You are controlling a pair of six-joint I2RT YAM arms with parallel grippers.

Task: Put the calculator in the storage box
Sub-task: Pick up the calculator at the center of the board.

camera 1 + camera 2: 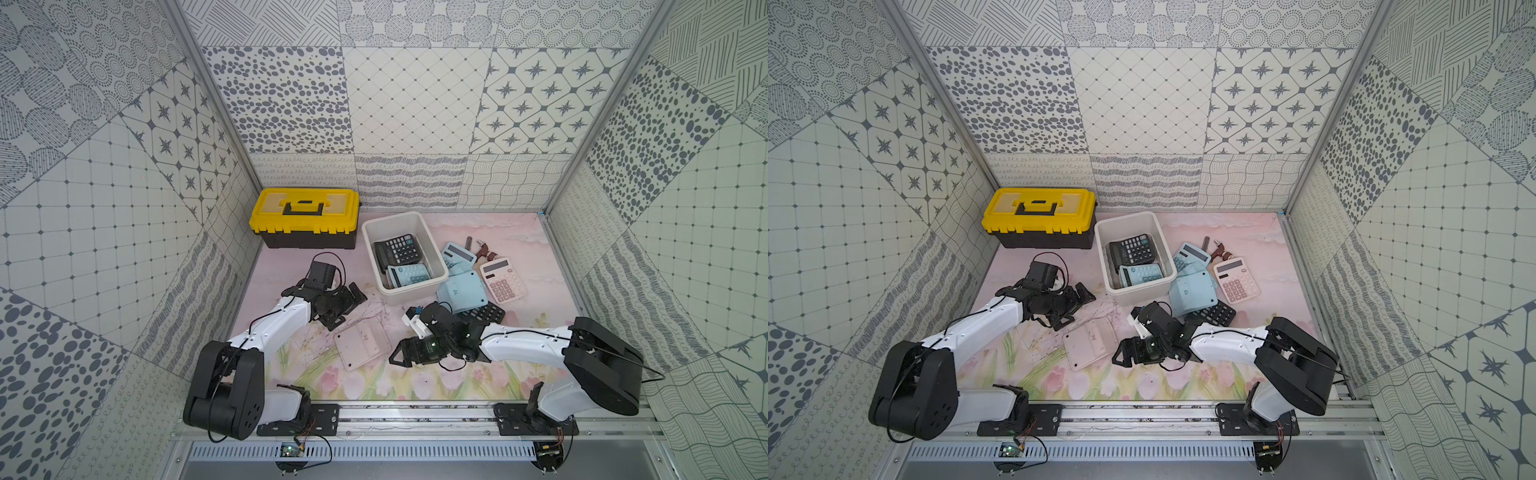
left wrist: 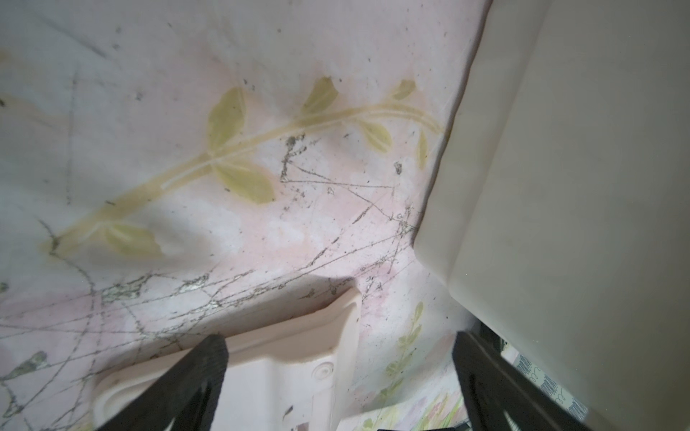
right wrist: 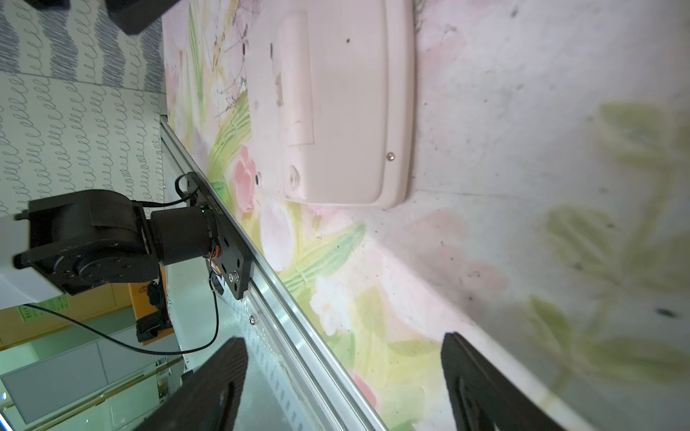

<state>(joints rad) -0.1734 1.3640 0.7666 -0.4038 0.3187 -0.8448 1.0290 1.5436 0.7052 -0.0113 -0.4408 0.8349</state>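
The pink calculator [image 1: 362, 343] lies face-down toward the front edge of the bench [image 1: 457, 386]. Wide and empty: left claw [image 1: 347, 307], right claw [image 1: 401, 353]. Recommend straddling its edges squarely, then lifting over the storage box [image 1: 409, 291].

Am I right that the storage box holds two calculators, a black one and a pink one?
Not quite: the storage box holds a black calculator and a light blue calculator, not a pink one; both top views show this.

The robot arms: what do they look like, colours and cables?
The left arm and right arm match: white link shells, black joint housings, thin black cables looping outside. The left gripper and right gripper have black fingers.
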